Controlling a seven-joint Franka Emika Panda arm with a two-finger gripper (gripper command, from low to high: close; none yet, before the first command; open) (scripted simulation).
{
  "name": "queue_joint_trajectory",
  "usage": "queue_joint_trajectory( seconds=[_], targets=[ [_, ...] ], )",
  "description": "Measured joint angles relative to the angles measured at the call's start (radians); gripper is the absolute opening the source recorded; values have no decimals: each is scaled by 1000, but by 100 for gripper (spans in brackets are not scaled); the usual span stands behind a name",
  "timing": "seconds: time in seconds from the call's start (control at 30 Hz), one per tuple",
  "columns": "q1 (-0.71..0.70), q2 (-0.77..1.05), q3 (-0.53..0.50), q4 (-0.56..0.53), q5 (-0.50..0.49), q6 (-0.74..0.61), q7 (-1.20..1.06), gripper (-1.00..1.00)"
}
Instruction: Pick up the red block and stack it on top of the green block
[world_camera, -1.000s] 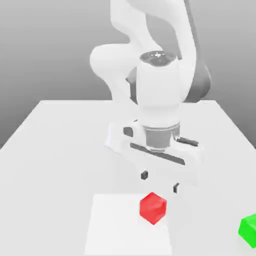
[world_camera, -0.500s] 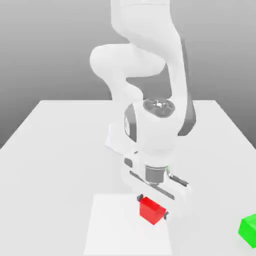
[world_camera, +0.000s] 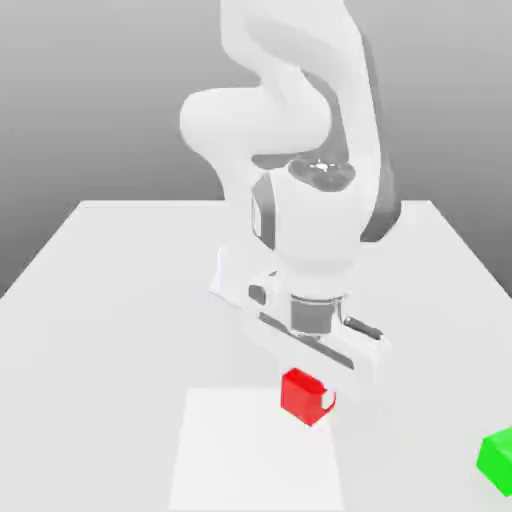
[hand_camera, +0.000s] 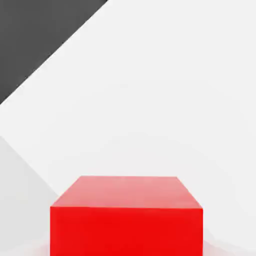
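Now we are holding the red block (world_camera: 304, 397) in our gripper (world_camera: 309, 394), its fingers closing on opposite sides — the block is sitting directly beneath the hand, over the far right part of the white square (world_camera: 256, 455) as the exterior view shows it. We are keeping clear of the green block (world_camera: 497, 461), which is lying well apart on the table (world_camera: 110, 370) — at the exterior view's right edge.

No readable text, label, brand, number or sign anywhere.
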Motion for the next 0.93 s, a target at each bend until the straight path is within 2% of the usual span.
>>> queue_joint_trajectory(
  seconds=[0.1, 0.3, 0.6, 0.73, 0.77, 0.93],
  targets=[
    [34, 5, 11, 49, -21, -48, 123, -100],
    [137, 77, 32, 212, -65, -142, 483, -100],
    [320, 202, 81, 461, -68, -267, 984, -100],
    [369, 314, 70, 506, -93, -199, 1079, -100],
    [376, 349, 62, 509, -101, -168, 1088, 100],
    [376, 349, 62, 509, -101, -168, 1088, 100]
  ],
)
